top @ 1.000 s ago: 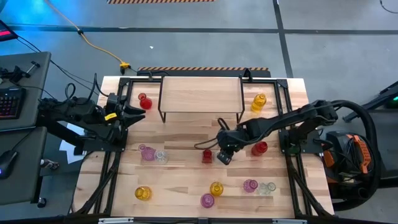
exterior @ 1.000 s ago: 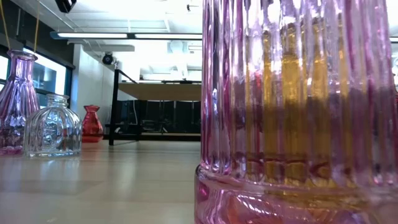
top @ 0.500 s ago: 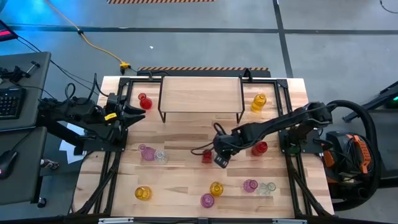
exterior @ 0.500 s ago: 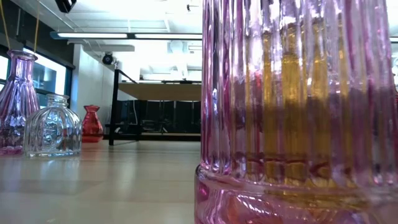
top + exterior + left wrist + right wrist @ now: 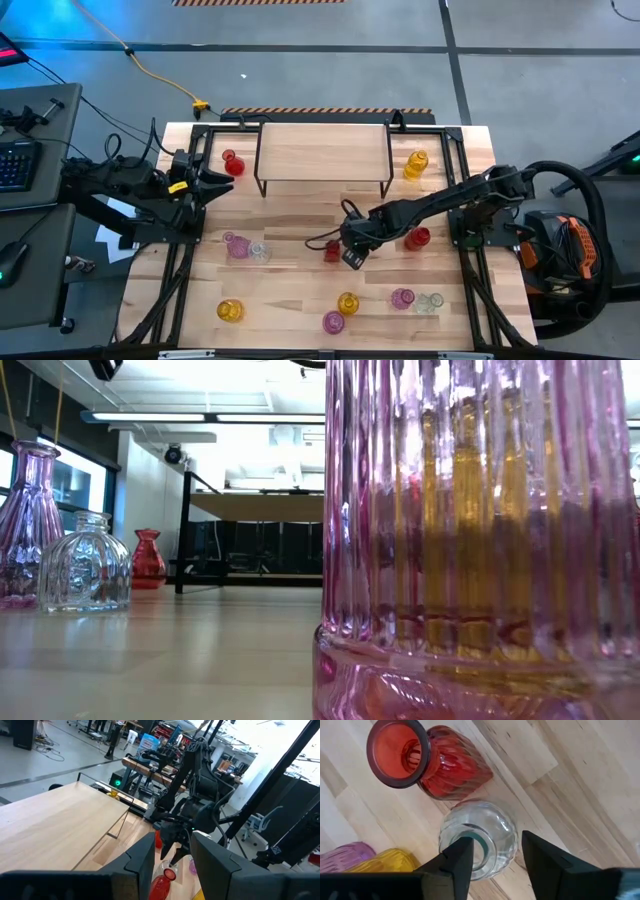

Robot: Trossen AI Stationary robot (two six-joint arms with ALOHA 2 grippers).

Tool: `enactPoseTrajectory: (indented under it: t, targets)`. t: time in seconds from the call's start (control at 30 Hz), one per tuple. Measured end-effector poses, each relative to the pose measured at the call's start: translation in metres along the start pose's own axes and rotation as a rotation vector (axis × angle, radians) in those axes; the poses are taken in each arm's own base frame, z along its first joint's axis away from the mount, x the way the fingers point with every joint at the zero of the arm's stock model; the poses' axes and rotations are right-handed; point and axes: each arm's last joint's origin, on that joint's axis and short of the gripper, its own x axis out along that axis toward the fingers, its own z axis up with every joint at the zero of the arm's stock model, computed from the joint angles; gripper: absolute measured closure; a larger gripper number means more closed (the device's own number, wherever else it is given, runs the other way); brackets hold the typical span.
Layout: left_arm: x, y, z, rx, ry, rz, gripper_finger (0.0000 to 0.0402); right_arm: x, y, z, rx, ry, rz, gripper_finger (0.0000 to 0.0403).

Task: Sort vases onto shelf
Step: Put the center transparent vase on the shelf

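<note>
Several small glass vases stand on their bases on the wooden table. In the right wrist view a clear vase [image 5: 479, 842] stands beside a red vase [image 5: 427, 767]. My right gripper [image 5: 495, 857] hangs open right over the clear vase, pointing down. One finger [image 5: 456, 862] is over its mouth and the other [image 5: 542, 862] is outside its body. In the high view this gripper [image 5: 352, 250] hides the clear vase, next to the red vase [image 5: 332, 251]. The shelf [image 5: 323, 150] stands at the table's far edge. My left gripper [image 5: 215, 183] waits open at the left edge. My right gripper comes at the clear vase from above, with one finger over the mouth [image 5: 476, 840] and one beside the body. I cannot tell whether either finger touches the glass. The vase stands upright on the table.
Other vases: red [image 5: 234, 163] and yellow [image 5: 416, 164] beside the shelf, pink [image 5: 236, 244] with clear [image 5: 259, 252], red [image 5: 417, 238], and several along the near edge. A pink vase [image 5: 480, 540] fills the right half of the low view. Bare wood lies mid-table.
My right gripper has sunk and drifted a little toward the table's left edge, closer to the red vase at mid-table. No vase has moved.
</note>
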Motion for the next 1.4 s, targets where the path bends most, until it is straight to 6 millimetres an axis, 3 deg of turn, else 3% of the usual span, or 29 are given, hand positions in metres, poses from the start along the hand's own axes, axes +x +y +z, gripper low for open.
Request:
enactPoseTrajectory:
  t: [0.4,0.93,1.1,1.4]
  targets:
    - [0.000,0.002,-0.003,0.016,0.030,0.015,0.0282,-0.001,0.000,0.000,0.000,0.001,0.004,0.0393]
    - [0.000,0.002,-0.004,0.019,0.037,0.018,0.0282,-0.002,-0.001,-0.001,0.032,0.022,-0.018,0.0397]
    - [0.000,0.002,-0.004,0.019,0.037,0.018,0.0282,-0.018,0.000,0.001,0.030,0.043,-0.104,0.0399]
    - [0.000,0.002,-0.004,0.019,0.038,0.018,0.0282,-0.064,0.008,0.027,-0.014,-0.037,-0.105,0.0399]
